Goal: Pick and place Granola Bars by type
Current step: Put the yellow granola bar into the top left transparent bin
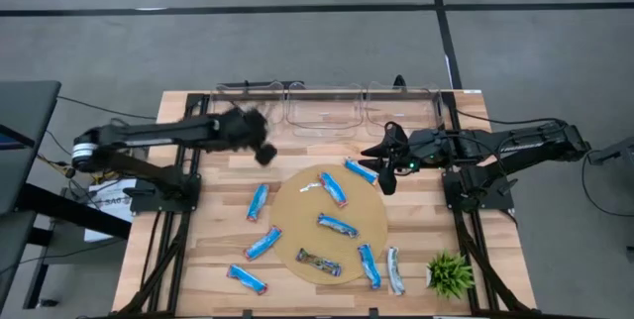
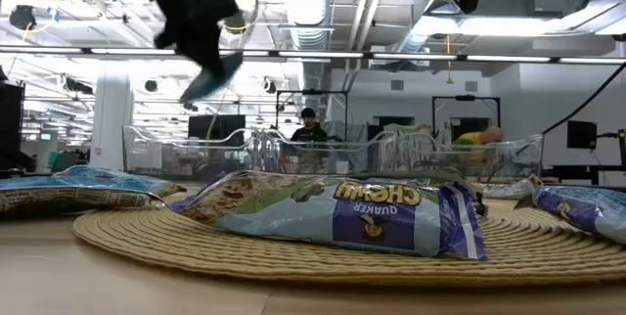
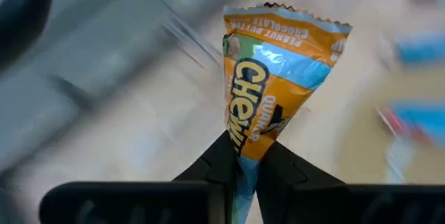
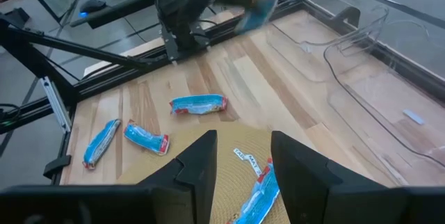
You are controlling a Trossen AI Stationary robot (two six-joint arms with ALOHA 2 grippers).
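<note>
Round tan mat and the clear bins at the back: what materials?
Round tan mat: looks like woven straw or rope, matte; coiled ribbing shows in the low view. Clear bins: likely thin rigid plastic, transparent and glossy, with the wood table visible through them.

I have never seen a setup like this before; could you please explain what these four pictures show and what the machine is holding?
Two dark robot arms work at a wooden table. One picture looks straight down, one looks level across the tabletop, and two come from cameras on the wrists. Wrapped granola bars lie on a round woven mat and on the wood beside it; clear bins line the far edge, and a small green plant stands at one corner. The left gripper is raised and shut on a blue and orange bar. The right gripper hangs open above the wood just off the mat, holding nothing.
</note>
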